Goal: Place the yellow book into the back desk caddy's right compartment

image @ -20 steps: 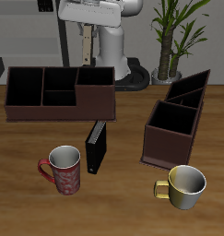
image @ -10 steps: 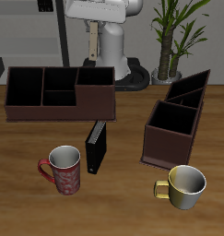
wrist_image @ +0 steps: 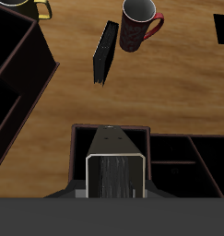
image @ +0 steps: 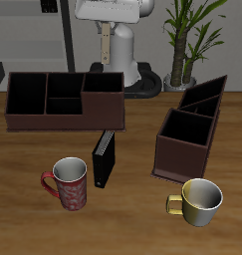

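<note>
Working outward from the table's front edge, with the back desk caddy [image: 63, 112] as my reference. Farthest in front of the caddy sit two mugs: a red patterned mug [image: 69, 183], and well apart from it a gold mug [image: 199, 201] in front of the taller caddy. Between the red mug and the back desk caddy a black book [image: 104, 159] stands upright on the table [image: 132, 224], apart from both; the wrist view shows it as a thin dark slab [wrist_image: 105, 52] beside the red mug [wrist_image: 138, 23]. The taller brown caddy [image: 190, 129], with slanted dividers, stands off the back desk caddy's end and a little nearer the front edge, not touching it. The back desk caddy itself lies long and low, and all the sections I can see hold nothing. Above it, the gripper [image: 106, 30] is closed on the yellow book [image: 106, 50], which hangs upright in the air, clear of the caddy. From the wrist camera I look down the book's pale page edge [wrist_image: 114, 173] into the right compartment [wrist_image: 81, 152] directly beneath; the book is not in it. Beyond the caddy, a potted plant [image: 187, 35] stands behind the table.
</note>
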Controlling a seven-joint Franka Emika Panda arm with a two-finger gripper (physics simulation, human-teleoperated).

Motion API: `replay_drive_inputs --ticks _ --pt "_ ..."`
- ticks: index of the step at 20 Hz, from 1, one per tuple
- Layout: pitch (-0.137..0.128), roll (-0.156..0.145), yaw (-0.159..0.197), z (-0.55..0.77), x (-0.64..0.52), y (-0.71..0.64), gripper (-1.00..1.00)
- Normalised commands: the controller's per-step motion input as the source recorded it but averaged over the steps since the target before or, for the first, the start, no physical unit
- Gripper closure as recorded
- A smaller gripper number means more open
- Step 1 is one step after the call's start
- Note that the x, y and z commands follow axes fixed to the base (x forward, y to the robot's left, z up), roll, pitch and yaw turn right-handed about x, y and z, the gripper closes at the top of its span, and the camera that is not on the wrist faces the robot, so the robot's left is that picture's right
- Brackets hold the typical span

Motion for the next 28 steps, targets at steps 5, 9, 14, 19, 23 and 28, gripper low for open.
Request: replay_drive_inputs --ticks 5,9,14,19,23,28 --pt "0.02 0.005 0.007 -0.08 -0.02 0.04 1.0" --pt "0.024 0.002 -0.001 -0.09 0.01 0.01 1.0" --pt "0.038 0.013 -0.005 -0.19 0.05 0.02 1.0" --pt "0.031 0.009 0.002 -0.19 0.01 0.01 1.0" --pt "0.019 0.003 -0.009 -0.19 0.03 -0.05 1.0" --pt "0.027 0.003 -0.003 -0.26 0.07 -0.05 1.0"
